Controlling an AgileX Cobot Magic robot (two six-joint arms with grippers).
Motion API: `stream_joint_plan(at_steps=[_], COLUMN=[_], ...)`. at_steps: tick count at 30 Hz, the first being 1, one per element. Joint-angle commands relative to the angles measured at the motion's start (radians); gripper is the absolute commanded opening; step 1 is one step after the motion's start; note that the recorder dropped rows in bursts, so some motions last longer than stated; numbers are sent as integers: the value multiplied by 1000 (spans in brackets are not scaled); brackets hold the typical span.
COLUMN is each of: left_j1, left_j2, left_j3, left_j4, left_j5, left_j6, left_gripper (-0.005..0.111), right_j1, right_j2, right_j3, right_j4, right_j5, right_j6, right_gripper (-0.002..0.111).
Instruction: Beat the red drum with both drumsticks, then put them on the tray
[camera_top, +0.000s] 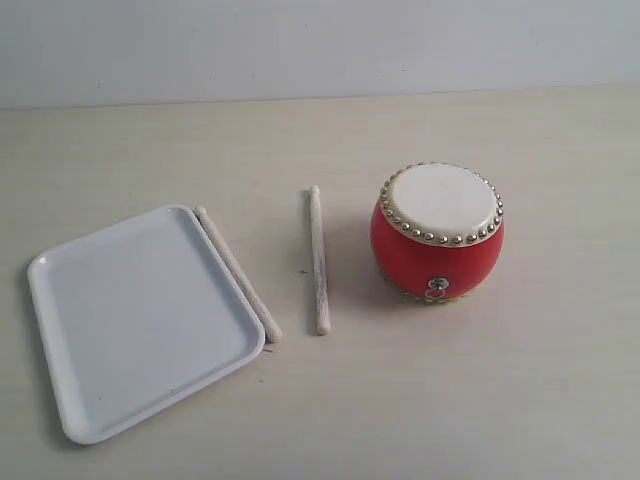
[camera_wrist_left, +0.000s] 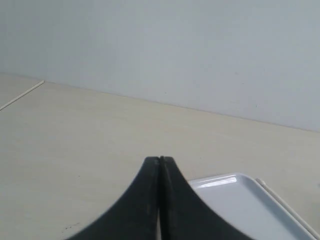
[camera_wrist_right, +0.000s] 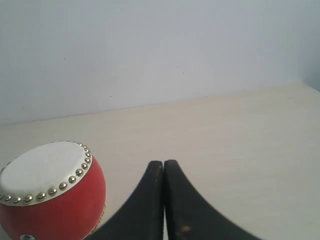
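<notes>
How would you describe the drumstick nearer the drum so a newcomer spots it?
Start at the red drum, right side of the exterior view. Just left of it a pale drumstick lies alone. The other drumstick runs along the rim of the white tray; this one stands clear.

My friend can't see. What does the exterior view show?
A red drum with a white top stands on a pale table. Left of it in the picture lie a stick, then a second stick along the edge of a white tray.
</notes>
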Motion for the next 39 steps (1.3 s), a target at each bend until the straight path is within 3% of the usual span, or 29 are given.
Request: stream_joint_plan(at_steps=[1, 8, 13, 24, 36, 39], left_j1=[-5, -5, -5, -5, -5, -5], left_j2=[-7, -7, -7, -7, -7, -7], left_j3=[3, 3, 3, 3, 3, 3], left_j4=[2, 16, 30, 32, 24, 24], left_j5=[-6, -3, -87, -83, -53, 19], left_j6=[-5, 6, 27, 78, 69, 69], left_gripper=[0, 0, 0, 0, 0, 0], right_j1=[-4, -4, -4, -4, -4, -4], right_j2=[5, 5, 5, 5, 5, 5], right_j3=[5, 5, 5, 5, 5, 5], right_j4=[-4, -4, -4, -4, -4, -4], right_j5=[-6, -6, -6, -6, -6, -6], right_j6=[-8, -8, -8, -8, -8, -8], right_gripper=[0, 0, 0, 0, 0, 0])
